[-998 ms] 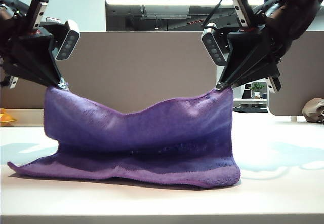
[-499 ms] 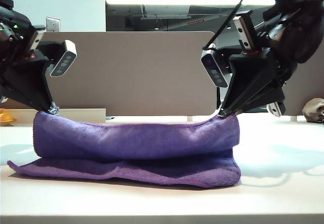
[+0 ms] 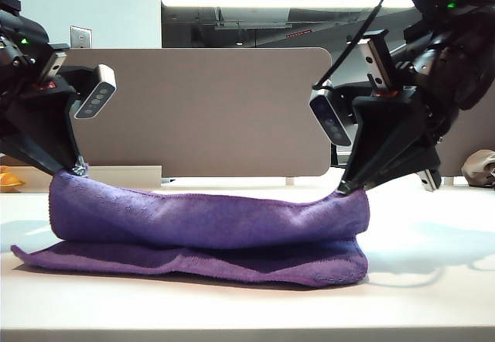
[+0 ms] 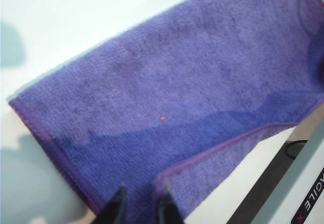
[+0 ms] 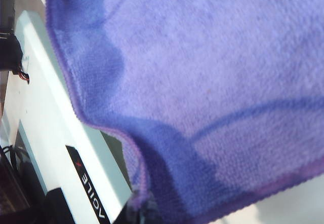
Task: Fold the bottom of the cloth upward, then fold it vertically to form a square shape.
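Purple cloth (image 3: 209, 230) lying on the white table (image 3: 433, 280), folded over on itself, upper layer still held up off lower layer at its corners, sagging between them, fold edge toward the exterior camera's left end bulging slightly. Left gripper (image 3: 80, 170) at the cloth's upper far-left corner, low over the table; in the left wrist view, fingers (image 4: 115, 209) parted with a gap between them, straddling the stitched corner edge (image 4: 202, 155) rather than pinching it tight. Right gripper (image 3: 343, 189) at the upper right corner, clenched on the cloth, corner lifted a little above the rest of the fold; right wrist view showing the hem (image 5: 96, 125) running down into the closed tips (image 5: 139, 206). Brown lump (image 3: 481, 168) far right, well apart.
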You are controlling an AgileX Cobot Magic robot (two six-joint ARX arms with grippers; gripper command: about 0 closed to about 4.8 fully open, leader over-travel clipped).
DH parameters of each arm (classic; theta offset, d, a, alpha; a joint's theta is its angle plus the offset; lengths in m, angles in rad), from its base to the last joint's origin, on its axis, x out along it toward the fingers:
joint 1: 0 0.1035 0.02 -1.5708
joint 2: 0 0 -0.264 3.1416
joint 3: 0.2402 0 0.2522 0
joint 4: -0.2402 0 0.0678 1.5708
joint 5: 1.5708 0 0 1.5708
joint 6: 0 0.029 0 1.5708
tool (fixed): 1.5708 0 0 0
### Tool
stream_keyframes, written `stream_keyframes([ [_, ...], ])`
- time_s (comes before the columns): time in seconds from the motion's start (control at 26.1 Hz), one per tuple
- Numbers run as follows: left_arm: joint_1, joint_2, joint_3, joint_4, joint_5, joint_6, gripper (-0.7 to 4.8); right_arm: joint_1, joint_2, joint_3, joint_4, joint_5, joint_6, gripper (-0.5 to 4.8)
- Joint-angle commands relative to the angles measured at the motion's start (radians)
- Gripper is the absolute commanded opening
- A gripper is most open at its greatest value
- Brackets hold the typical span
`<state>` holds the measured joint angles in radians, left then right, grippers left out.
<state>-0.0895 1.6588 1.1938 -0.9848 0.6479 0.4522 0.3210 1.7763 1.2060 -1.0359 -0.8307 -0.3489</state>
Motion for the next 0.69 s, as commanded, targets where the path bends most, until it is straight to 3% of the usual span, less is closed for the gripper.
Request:
stream_keyframes([
  [0.04,0.001,-0.004,-0.002,-0.016,0.057,0.001,1.85,0.000,-0.002,-0.007,-0.006,-0.008,0.005,1.34],
  [0.08,0.001,-0.005,-0.001,-0.015,0.098,0.002,2.36,0.000,-0.002,-0.008,-0.007,-0.010,0.009,1.55],
  [0.12,0.001,-0.005,-0.001,-0.014,0.115,0.002,2.54,0.000,-0.002,-0.008,-0.008,-0.011,0.012,1.60],
  [0.23,0.001,-0.005,-0.001,-0.016,0.116,0.002,2.57,0.000,-0.002,-0.008,-0.014,-0.010,0.016,1.65],
  [0.31,0.001,-0.009,-0.001,-0.018,0.118,0.000,3.58,0.000,-0.002,-0.008,-0.016,-0.009,0.017,1.72],
  [0.38,0.001,-0.019,0.000,-0.014,0.118,0.000,4.08,0.000,-0.002,-0.008,-0.015,0.004,0.019,1.72],
  [0.5,0.002,-0.070,0.002,0.010,0.116,0.000,4.08,-0.002,-0.002,-0.008,-0.010,0.069,0.035,1.72],
  [0.69,0.001,-0.143,0.001,0.034,0.066,-0.007,3.94,-0.004,-0.002,-0.007,0.058,0.077,0.095,1.72],
])
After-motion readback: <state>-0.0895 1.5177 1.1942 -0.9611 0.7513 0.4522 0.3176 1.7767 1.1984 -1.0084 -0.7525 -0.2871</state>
